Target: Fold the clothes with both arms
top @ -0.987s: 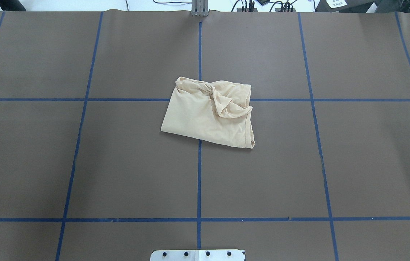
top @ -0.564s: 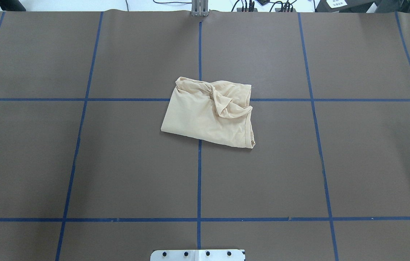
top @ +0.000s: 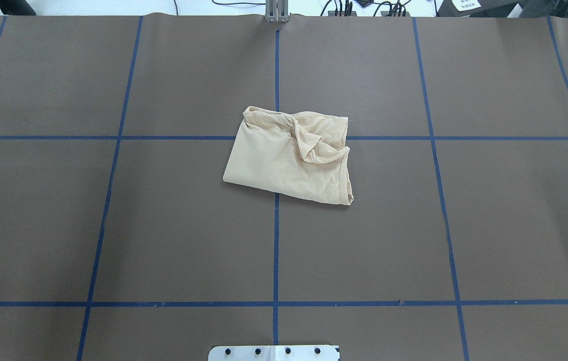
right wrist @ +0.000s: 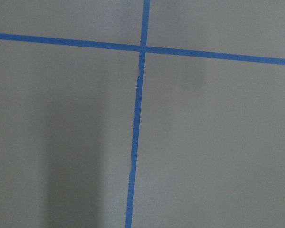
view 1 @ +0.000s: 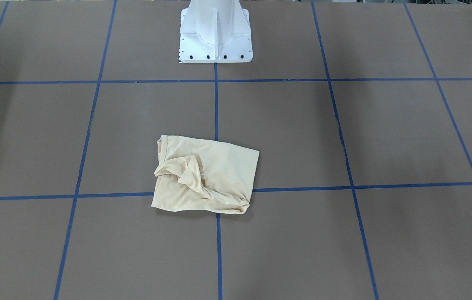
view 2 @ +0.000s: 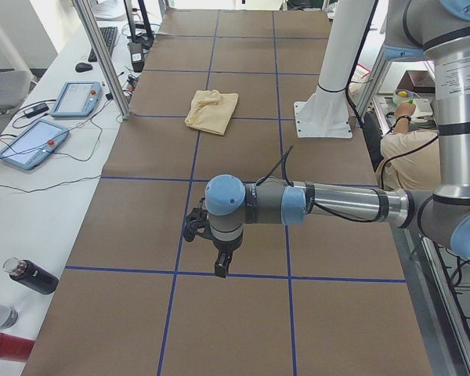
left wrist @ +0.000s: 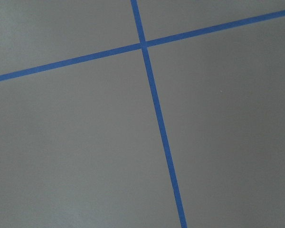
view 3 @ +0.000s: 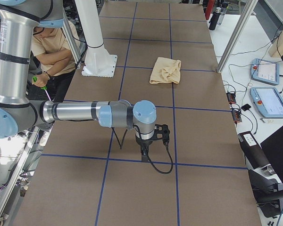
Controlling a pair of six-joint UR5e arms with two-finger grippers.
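At the near end of the left side view, the left gripper (view 2: 219,262) hangs over the bare mat (view 2: 141,211); jaw state cannot be told. The same holds for the right gripper (view 3: 145,153) in the right side view. Risk, judged: the T-shirt (top: 289,160) has a bunched ridge toward its 1 o'clock corner, and a pinch there could drag one layer and spoil the fold. The T-shirt lies mid-table, toward 12 o'clock and well apart from both grippers.
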